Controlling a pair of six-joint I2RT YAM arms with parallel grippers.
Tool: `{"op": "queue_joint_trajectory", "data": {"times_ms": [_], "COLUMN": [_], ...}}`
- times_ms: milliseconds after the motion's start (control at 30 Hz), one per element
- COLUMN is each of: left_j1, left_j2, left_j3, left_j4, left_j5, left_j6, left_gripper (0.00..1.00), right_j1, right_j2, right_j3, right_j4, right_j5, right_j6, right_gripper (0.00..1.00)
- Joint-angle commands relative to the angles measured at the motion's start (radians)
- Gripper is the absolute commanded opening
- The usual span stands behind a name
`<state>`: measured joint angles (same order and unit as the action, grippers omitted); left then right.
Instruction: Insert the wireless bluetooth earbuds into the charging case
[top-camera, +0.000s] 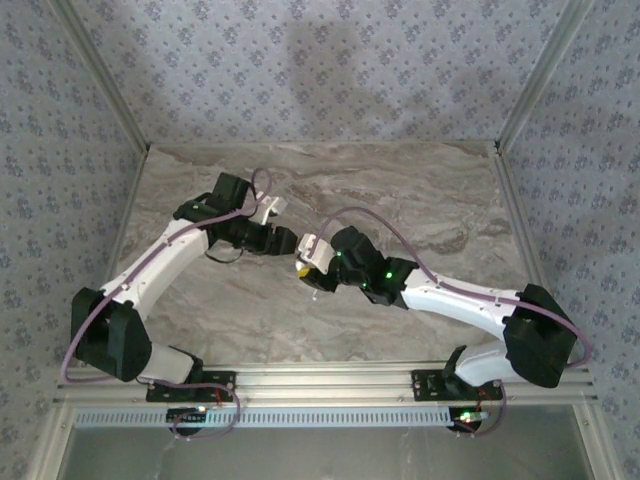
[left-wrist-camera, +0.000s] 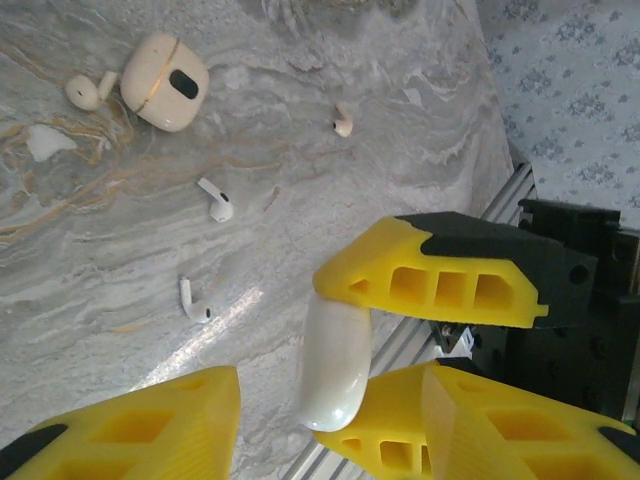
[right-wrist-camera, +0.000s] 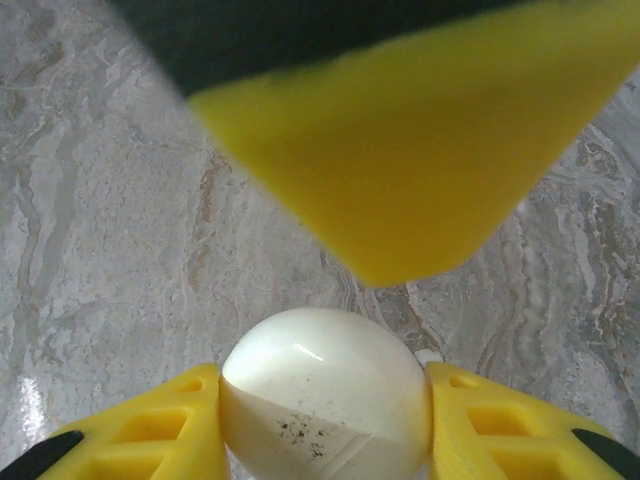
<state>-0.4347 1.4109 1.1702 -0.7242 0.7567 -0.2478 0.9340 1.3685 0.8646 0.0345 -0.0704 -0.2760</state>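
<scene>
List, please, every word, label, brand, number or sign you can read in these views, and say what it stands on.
None: no view holds legible text.
White rounded object held in the right gripper: a few dark specks, not letters.
Charging case on the table: a dark oval patch, no lettering that can be made out.

The white rounded object (right-wrist-camera: 325, 400) clamped in the right end effector (right-wrist-camera: 322, 390) runs off the bottom edge; what it is cannot be told. Just above it, a finger (right-wrist-camera: 400, 150) of the left end effector (top-camera: 283, 240) is blurred and cut by the top edge. From overhead, the object between both end effectors is too small to make out.
</scene>
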Motion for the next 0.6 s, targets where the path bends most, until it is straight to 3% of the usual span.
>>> {"op": "queue_joint_trajectory", "data": {"times_ms": [0,367,567], "left_j1": [-0.014,-0.054,-0.056], "left_j2": [0.007,0.04,0.059], "left_j3": [0.033,0.037,0.042], "left_j4": [-0.056,-0.064,-0.066], "left_j5": [0.033,0.029,0.047], "left_j6": [0.048,0.068,0.08], "left_gripper": [0.5,0.45,0.35], "right_j1": [0.003,0.007,0.012], "right_j2": [-0.018,-0.035,-0.034], "right_j3": [0.039,0.041,0.043], "right_j4": [0.027,0.044,0.045], "right_j5": [0.014,-0.013,-0.018], "right_j6": [-0.028,-0.018,-0.024], "right_gripper": [0.43,0.43,0.43]}}
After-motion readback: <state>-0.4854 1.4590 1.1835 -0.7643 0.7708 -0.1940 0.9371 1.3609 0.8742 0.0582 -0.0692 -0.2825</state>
